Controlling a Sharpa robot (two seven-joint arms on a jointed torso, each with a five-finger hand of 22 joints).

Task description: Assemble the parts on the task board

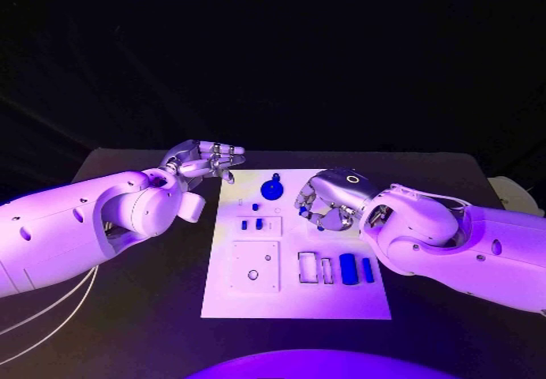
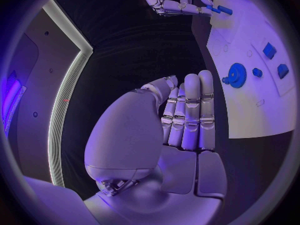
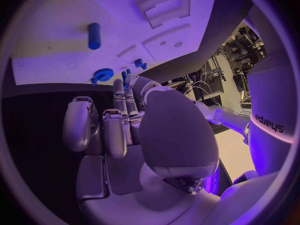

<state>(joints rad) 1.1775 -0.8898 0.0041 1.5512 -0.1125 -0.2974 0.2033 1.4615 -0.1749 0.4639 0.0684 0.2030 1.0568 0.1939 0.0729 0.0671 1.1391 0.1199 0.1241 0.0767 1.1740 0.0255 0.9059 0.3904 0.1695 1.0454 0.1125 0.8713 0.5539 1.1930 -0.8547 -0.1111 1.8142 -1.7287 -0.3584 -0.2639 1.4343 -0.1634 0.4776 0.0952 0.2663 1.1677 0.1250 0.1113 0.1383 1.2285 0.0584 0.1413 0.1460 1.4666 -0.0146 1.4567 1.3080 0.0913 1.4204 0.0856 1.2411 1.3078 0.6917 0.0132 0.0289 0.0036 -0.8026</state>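
White plastic, flat and matt: that is the board (image 1: 296, 304) in the head view, lying in the middle of the black bench (image 1: 148, 300). It has cut-out pockets and small holes. A blue gear (image 1: 272, 189) with fine teeth lies near its far edge, two long blue bars (image 1: 348, 268) with rounded ends lie side by side in the near right part, and some small blue blocks (image 1: 259, 224) sit between. My left hand (image 1: 207, 162) hovers at the far left corner of the board. My right hand (image 1: 327, 201) hangs above the far right part, just beside the gear, with its fingers curled down.

From the left wrist, the left hand is flat, its smooth metal fingers straight and close together, and it has hold of nothing. The gear lies on the board just beyond the fingertips.

From the right wrist, the right hand's fingers bend inward. A bit of blue shows at their tips, and it is a small held part.

I judge that we are early in the task, at carrying a picked part to its place. The next move calls for a fine pinch and for exact lining-up with the pocket.
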